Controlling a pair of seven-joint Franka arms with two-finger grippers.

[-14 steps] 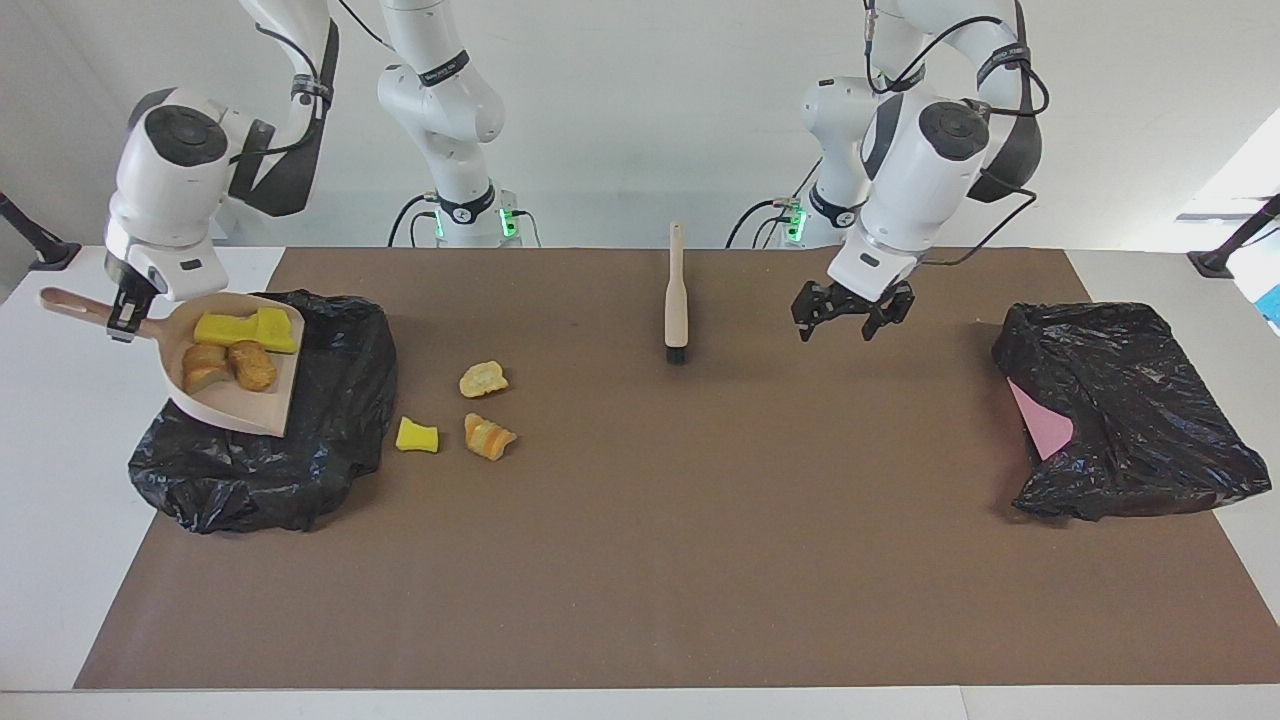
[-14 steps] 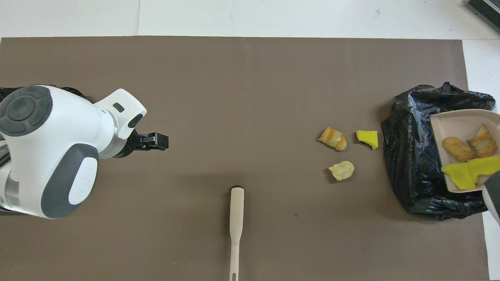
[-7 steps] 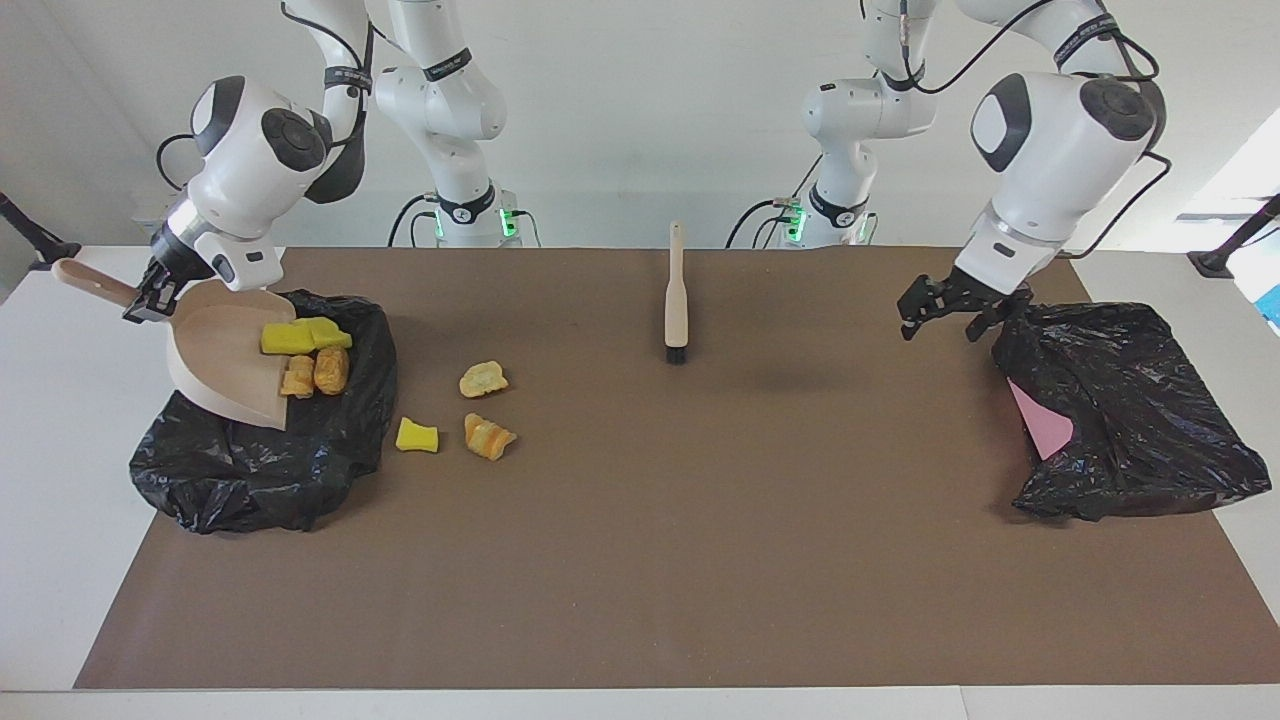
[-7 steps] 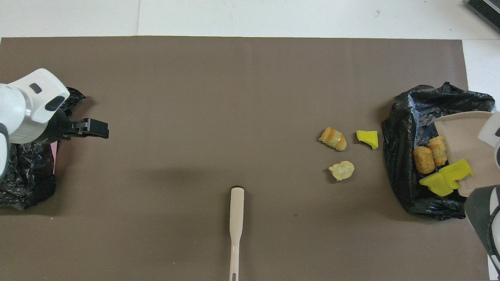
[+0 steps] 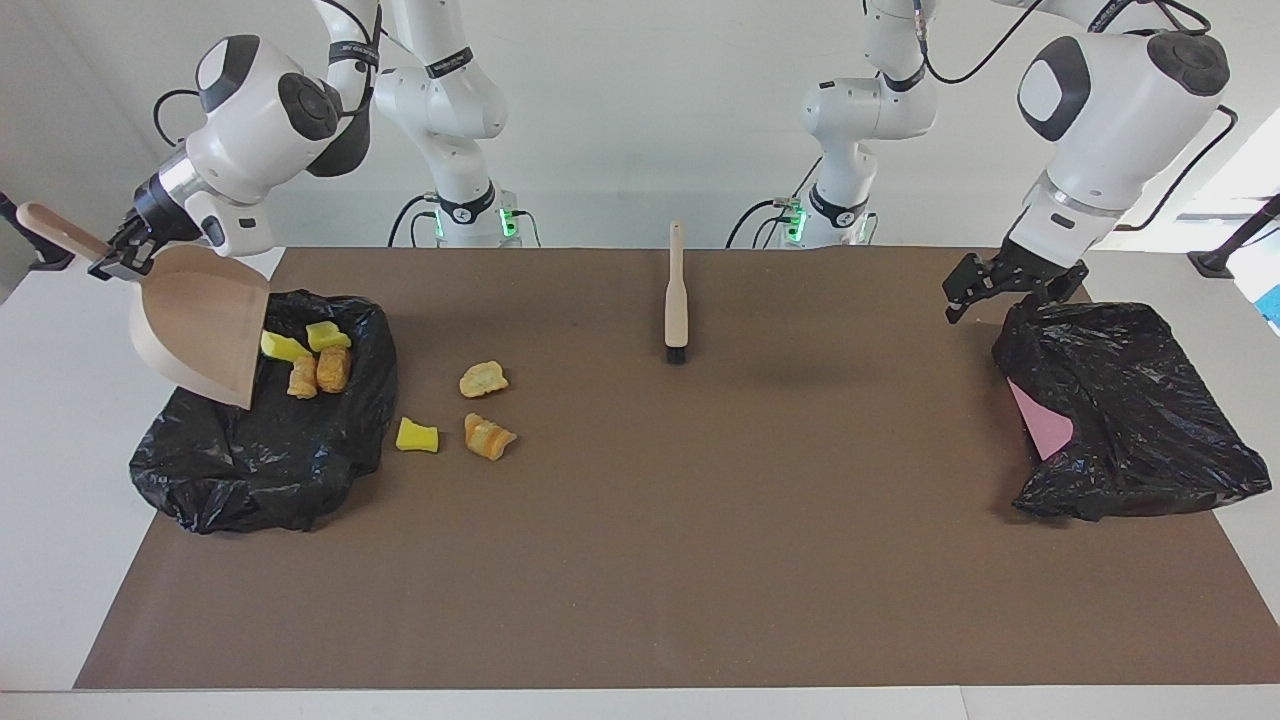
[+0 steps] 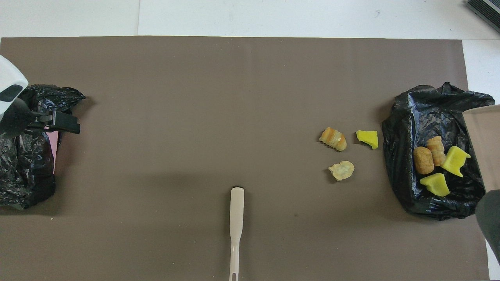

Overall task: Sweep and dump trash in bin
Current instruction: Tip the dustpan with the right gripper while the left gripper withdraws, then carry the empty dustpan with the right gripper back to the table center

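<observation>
My right gripper (image 5: 112, 262) is shut on the handle of the beige dustpan (image 5: 200, 330), which hangs steeply tilted, mouth down, over the black bin bag (image 5: 260, 450). Two yellow chunks (image 6: 455, 158) and two tan pieces (image 6: 424, 160) of trash lie inside the bag (image 6: 429, 105). On the mat beside the bag lie a yellow chunk (image 5: 417, 435) and two bread-like pieces (image 5: 489, 437) (image 5: 483, 379). The brush (image 5: 676, 300) lies mid-table, near the robots. My left gripper (image 5: 1010, 290) is open and holds nothing, over the edge of the other black bag (image 5: 1130, 400).
The second black bag (image 6: 23, 171), with a pink sheet (image 5: 1040, 420) showing at its side, sits at the left arm's end of the table. A brown mat (image 5: 700, 550) covers most of the white table.
The right gripper tipped the dustpan up and its trash slid into the bin bag. The left arm swung away from the middle to over the bag at its own end.
</observation>
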